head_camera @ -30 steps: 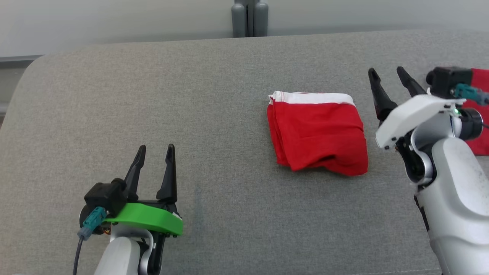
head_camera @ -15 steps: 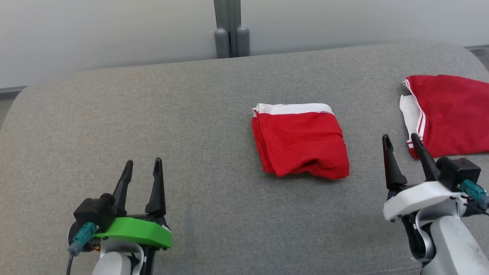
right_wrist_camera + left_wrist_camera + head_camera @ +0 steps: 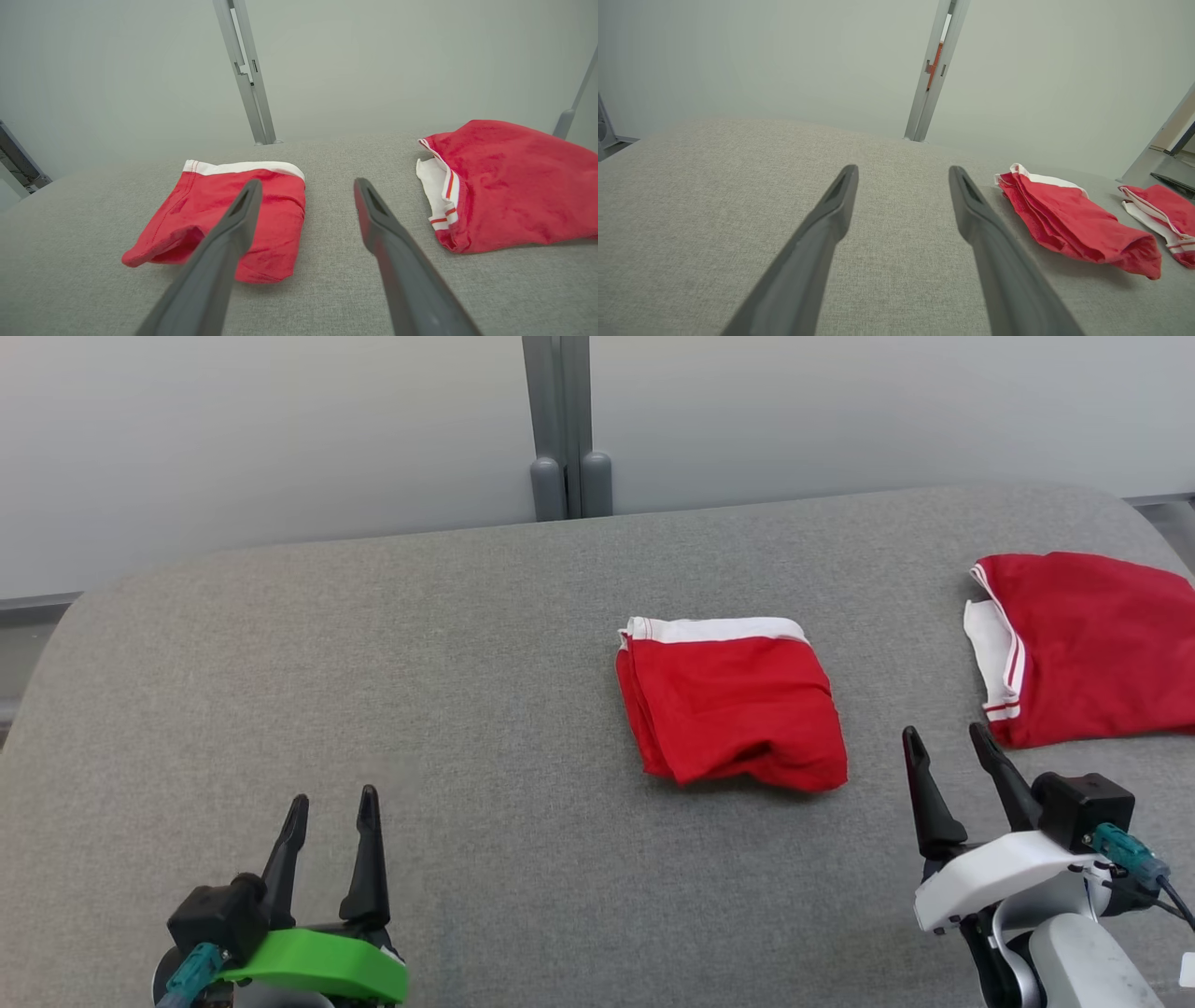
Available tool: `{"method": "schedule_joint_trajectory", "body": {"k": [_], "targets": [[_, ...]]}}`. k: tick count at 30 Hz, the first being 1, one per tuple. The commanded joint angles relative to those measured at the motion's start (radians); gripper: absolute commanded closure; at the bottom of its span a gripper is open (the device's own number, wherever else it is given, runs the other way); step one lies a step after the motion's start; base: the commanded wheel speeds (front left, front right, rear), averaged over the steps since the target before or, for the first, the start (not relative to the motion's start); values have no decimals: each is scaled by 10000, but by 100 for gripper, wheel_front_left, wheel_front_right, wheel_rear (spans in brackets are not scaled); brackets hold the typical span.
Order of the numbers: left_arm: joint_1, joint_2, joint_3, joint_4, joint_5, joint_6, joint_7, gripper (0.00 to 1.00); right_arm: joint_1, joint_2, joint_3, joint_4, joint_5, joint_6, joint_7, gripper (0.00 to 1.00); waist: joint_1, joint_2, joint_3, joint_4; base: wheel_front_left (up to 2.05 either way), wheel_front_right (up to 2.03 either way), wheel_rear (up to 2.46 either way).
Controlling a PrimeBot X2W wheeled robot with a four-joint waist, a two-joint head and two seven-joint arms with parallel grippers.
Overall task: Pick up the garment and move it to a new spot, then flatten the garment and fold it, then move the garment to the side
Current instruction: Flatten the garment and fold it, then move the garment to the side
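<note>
The folded red garment (image 3: 733,705) lies at the middle of the grey fabric surface (image 3: 373,663). A second red garment (image 3: 1088,644) lies to its right, apart. At the near edge, left gripper (image 3: 333,795) and right gripper (image 3: 943,731) both stand open, holding nothing.

Right of the right pincer (image 3: 943,731), the second red garment (image 3: 1092,644) runs off the picture's edge. In the right wrist view that pincer's left finger (image 3: 233,224) covers part of the folded garment (image 3: 196,210). The bottom edge cuts the left pincer (image 3: 333,795) off at its green mount (image 3: 317,966).
</note>
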Motion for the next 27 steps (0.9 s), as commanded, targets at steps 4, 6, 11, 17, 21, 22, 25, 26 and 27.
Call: {"method": "schedule_joint_trajectory", "body": {"k": [4, 6, 11, 17, 21, 22, 25, 26, 27], "targets": [[324, 33, 75, -118, 17, 76, -26, 0, 9, -67, 41, 11, 129, 1, 34, 0, 0, 0, -24, 149, 0, 0, 0], [353, 33, 77, -138, 28, 90, -26, 0, 23, -60, 26, 17, 143, 1, 47, 0, 0, 0, -12, 186, 0, 0, 0], [322, 33, 89, -118, 59, 93, -26, 0, 110, 18, -78, 59, 162, 1, 21, 0, 0, 0, 52, 234, 0, 0, 0], [160, 33, 71, -169, 43, 106, -26, 0, -48, -53, -63, 21, -73, 1, 16, 0, 0, 0, 200, 250, 0, 0, 0], [-20, 33, 22, -203, 118, 97, -26, 0, -582, -263, 27, -25, -160, 1, 296, 0, 0, 0, 421, 312, 0, 0, 0], [-68, 33, 16, -233, 124, 94, -25, 0, -789, -217, -27, -4, 45, 1, 514, 0, 0, 0, 518, 329, 0, 0, 0], [-181, 31, -2, -288, 138, 86, -26, 0, -1611, -187, -303, 246, 307, 1, 1441, 0, 0, 0, 814, 367, 0, 0, 0], [-235, 33, -21, -309, 131, 76, -26, 0, -1973, -126, -389, 394, 426, 1, 1914, 0, 0, 0, 951, 403, 0, 0, 0], [-288, 33, -35, -331, 124, 64, -26, 0, -2239, -106, -473, 562, 460, 1, 2365, 0, 0, 0, 1070, 442, 0, 0, 0]]}}
